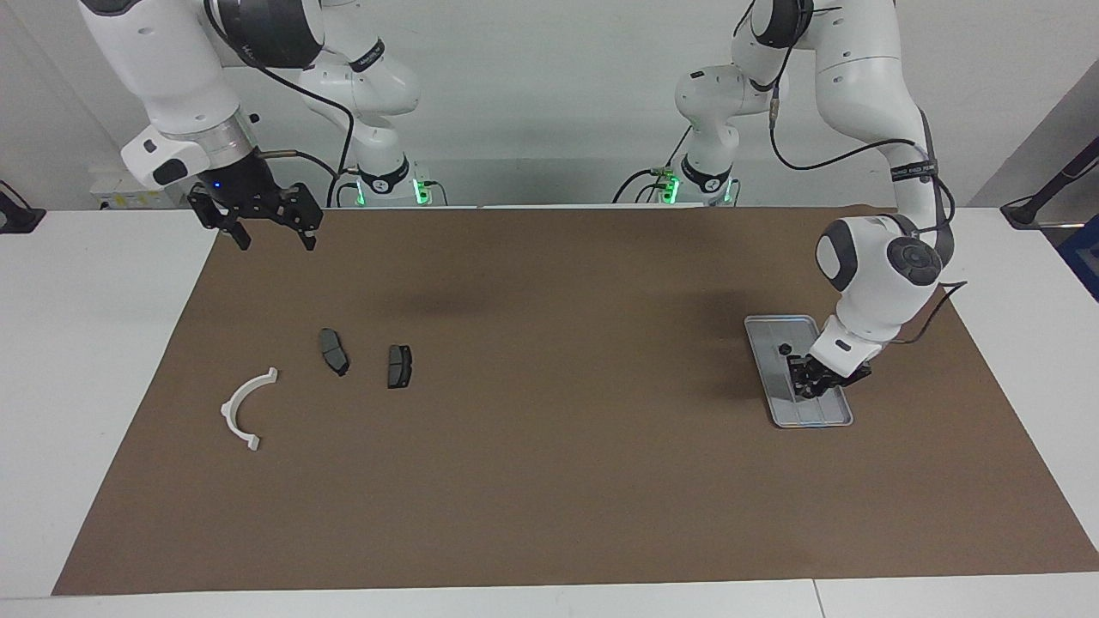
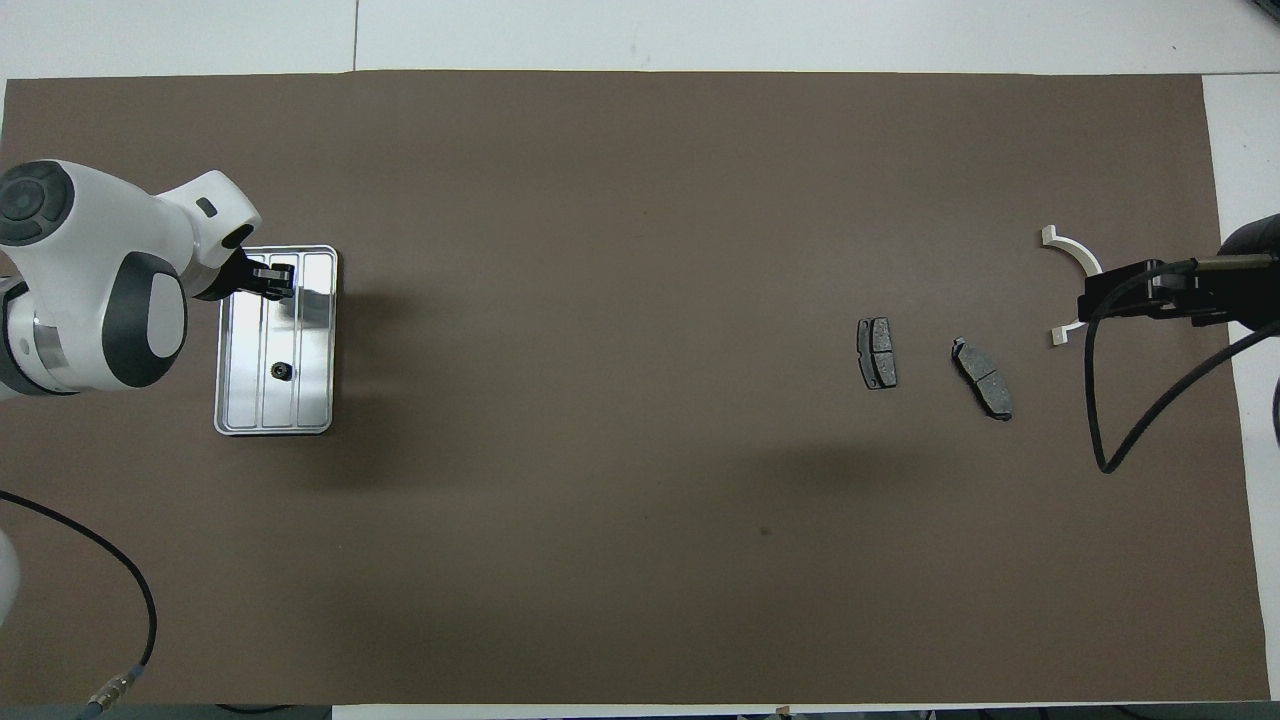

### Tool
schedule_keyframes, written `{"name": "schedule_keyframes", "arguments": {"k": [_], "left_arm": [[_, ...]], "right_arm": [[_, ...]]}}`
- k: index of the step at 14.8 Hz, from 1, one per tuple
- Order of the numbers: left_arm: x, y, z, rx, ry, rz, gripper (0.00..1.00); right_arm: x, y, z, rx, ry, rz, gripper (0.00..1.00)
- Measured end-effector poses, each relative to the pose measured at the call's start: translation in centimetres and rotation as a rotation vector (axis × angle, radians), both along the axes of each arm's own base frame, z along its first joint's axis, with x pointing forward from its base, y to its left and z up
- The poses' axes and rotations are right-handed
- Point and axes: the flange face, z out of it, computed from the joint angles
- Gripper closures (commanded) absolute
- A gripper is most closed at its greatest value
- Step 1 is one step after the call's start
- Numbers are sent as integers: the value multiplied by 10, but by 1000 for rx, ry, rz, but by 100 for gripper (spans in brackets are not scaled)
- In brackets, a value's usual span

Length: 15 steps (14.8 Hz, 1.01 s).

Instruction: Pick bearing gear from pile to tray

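**Second bearing gear carried over the tray for release**

Reading the facing view from its left edge: the right gripper (image 1: 269, 239) hangs with its fingers spread wide and empty high above the brown mat (image 1: 549, 481), at the right arm's end of the counter (image 1: 77, 360); this arm waits. Below lies what remains of the pile: a white half-ring bracket (image 1: 244, 408), then two dark brake pads (image 1: 334, 351) (image 1: 399, 366) side by side, all apart from one another. No small round piece shows among them.

The middle of the mat is bare. At the left arm's end sits the tray (image 1: 816, 415), its long side running away from the robots. One bearing gear (image 1: 785, 349) already rests in it, in the half nearer the robots. The left gripper (image 1: 807, 388) is low over the tray's farther half, fingers drawn narrow; whether they pinch a small part cannot be told.

By judgement the step in hand is the placing at the tray. The next move calls for opening the fingers just above the ridged floor, clear of the rim and of the gear already lying there, then lifting straight up. Nothing stands in the way.
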Motion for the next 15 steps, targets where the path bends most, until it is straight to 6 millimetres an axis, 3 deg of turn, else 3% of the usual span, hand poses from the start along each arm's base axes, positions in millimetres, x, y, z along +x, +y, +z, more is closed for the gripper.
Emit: {"name": "schedule_keyframes", "arguments": {"k": [4,7,8,9,10,15], "left_arm": [[-6,-1,-18,-4,-19,-1,100],[-7,-1,-19,-4,-22,-1,100],[-7,-1,-19,-4,-22,-1,84],[-7,-1,-19,-4,-22,-1,26],[-7,-1,-19,-4,-22,-1,0],[-7,1,-17,-2,-19,2,0]], "right_arm": [[0,0,0,0,0,0,0],[0,0,0,0,0,0,0],[0,0,0,0,0,-1,0],[0,-1,0,0,0,-2,0],[0,-2,0,0,0,-4,0],[0,-4,0,0,0,-8,0]]}}
